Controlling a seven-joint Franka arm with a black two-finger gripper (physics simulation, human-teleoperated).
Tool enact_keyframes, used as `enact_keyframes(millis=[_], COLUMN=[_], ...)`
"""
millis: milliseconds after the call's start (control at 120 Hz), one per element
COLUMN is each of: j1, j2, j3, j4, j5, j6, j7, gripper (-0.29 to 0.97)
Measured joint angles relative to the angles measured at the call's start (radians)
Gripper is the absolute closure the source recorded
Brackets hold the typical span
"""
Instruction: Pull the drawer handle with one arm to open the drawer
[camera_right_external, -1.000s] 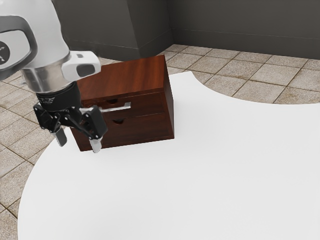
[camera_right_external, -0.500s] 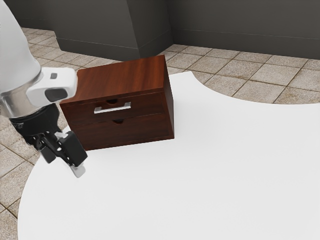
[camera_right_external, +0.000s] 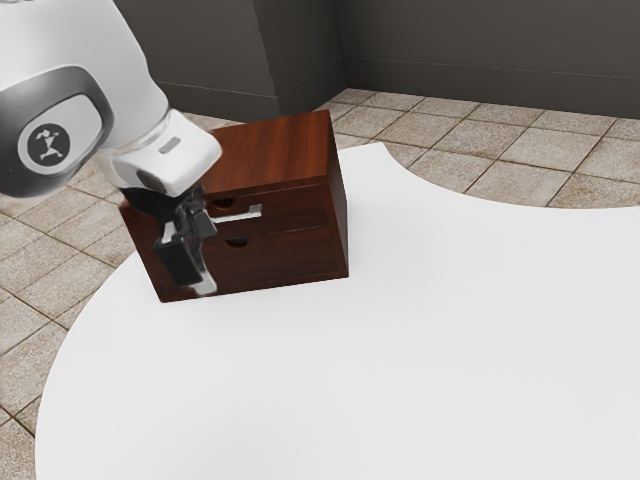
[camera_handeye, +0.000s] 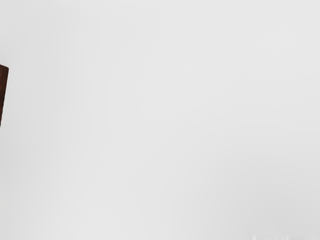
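A: Brown floor tiles surround a round white tabletop (camera_right_external: 400, 380). Where's the drawer?
B: It's in the dark red-brown wooden cabinet (camera_right_external: 290, 150) at the tabletop's far edge. Its silver bar handle (camera_right_external: 240, 213) is on the upper front.
A: And the black end effector (camera_right_external: 200, 285)?
B: It hangs before the cabinet's front, just beside that handle, pointing down. I cannot tell whether it is open or closed.

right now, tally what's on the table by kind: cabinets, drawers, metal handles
wooden cabinet: 1
drawers: 2
silver handle: 1
total: 4
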Motion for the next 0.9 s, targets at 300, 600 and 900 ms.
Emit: enact_keyframes(millis=[300, 600, 900], j1=[0.001, 0.05, 0.069], j2=[-0.091, -0.008, 0.072], j3=[0.03, 0.081, 0.077], j4=[-0.17, -0.166, -0.129], j5=[0.024, -0.017, -0.06], j6=[0.189, 0.303, 0.334], j7=[0.318, 0.456, 0.397], gripper=[0.0, 0.0, 0.0])
